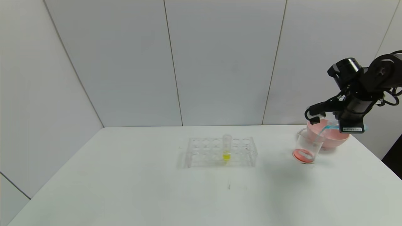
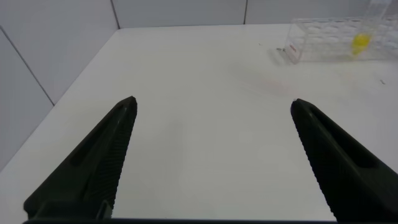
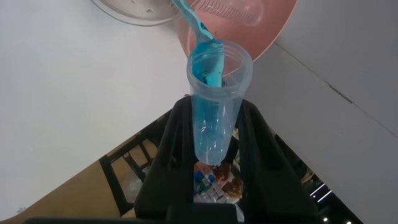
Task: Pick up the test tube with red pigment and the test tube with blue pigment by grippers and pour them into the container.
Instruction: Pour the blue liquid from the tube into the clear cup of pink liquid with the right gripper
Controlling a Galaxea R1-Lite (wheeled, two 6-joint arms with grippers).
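My right gripper [image 3: 214, 134], a black two-fingered claw, sits at the right edge of the head view, above the far right part of the white table [image 1: 125, 188]. It is clamped around the small clear round-bottomed test tube with blue pigment [image 3: 214, 99], which lies tipped over with its open mouth toward the short clear glass beaker [image 1: 306, 146]. In the right wrist view a thin ribbon of bright blue liquid [image 3: 193, 22] runs out of the tube's mouth toward the beaker's rim in the upper part of the frame. The beaker stands right of centre in the head view, just in front of a pink round bowl [image 1: 329, 138], and holds a shallow layer of orange-red liquid at its bottom.

Near the middle of the head view stands a clear plastic tube rack [image 1: 221, 152], well apart from the beaker. One clear tube with yellow liquid [image 1: 226, 147] stands upright in it; the rack's other holes look vacant.

My left gripper [image 2: 211, 162] fills the lower part of the left wrist view, its two black fingers [image 2: 93, 168] spread wide with nothing between them, over bare white table, with the rack off in the upper right corner of that frame.
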